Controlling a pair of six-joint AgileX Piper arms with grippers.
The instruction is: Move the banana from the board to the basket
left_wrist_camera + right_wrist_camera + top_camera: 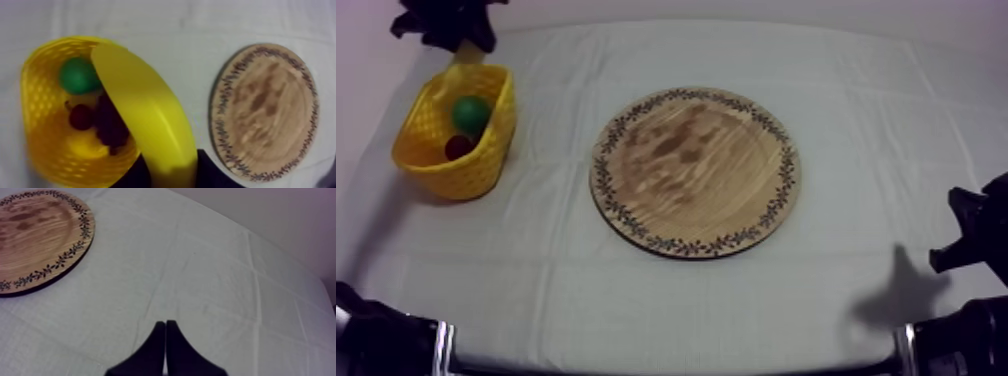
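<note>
Over basket (41,146), left gripper (172,175) clasps banana (142,102).

cloth (666,300): grey-white, creased in straight fold lines, spread over the whole table.
pear (470,113): green, near the cloth's far left corner (from above it looks like a round ball).
small red fruit (81,116): close to the pear, lying lower than it.
grapes (111,125): dark purple bunch just beside the small red fruit (one side is covered).
</note>
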